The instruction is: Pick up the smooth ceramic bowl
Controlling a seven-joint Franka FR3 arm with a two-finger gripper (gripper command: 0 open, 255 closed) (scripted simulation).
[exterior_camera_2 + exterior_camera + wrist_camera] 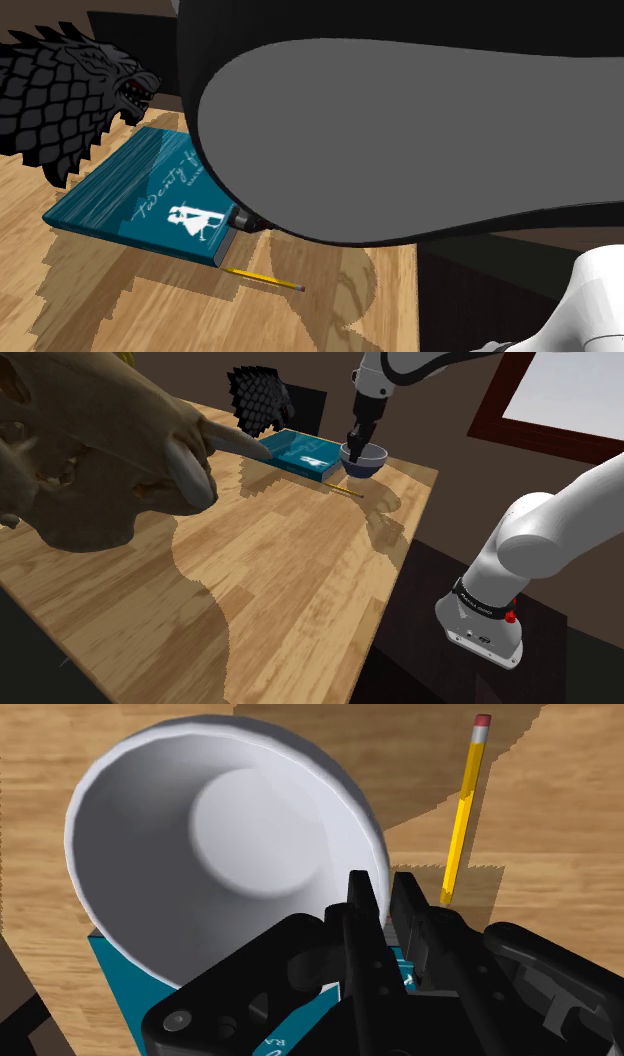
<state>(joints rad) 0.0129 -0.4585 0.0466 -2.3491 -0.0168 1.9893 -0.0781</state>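
The bowl (pixel 364 462) stands at the table's far side, against the near corner of a teal book (pixel 296 450); its outside looks dark blue-grey. In the wrist view its smooth inside (pixel 225 844) is pale grey-white. My gripper (pixel 356 446) comes straight down onto its rim. The two black fingers (pixel 356 909) stand close together with the rim pinched between them, one inside the bowl and one outside, so my gripper (pixel 381 900) is shut on it. In the second exterior view the bowl (pixel 420 130) looms large and grey. Whether it has left the table I cannot tell.
A yellow pencil (pixel 461 809) lies on the wood just beside the bowl and book (pixel 140 200). A black scaly beast's head (pixel 258 397) stands behind the book. A big brown skull (pixel 90 442) stands near the camera at the shoulder view's left. The table's edge (pixel 415 522) is close by.
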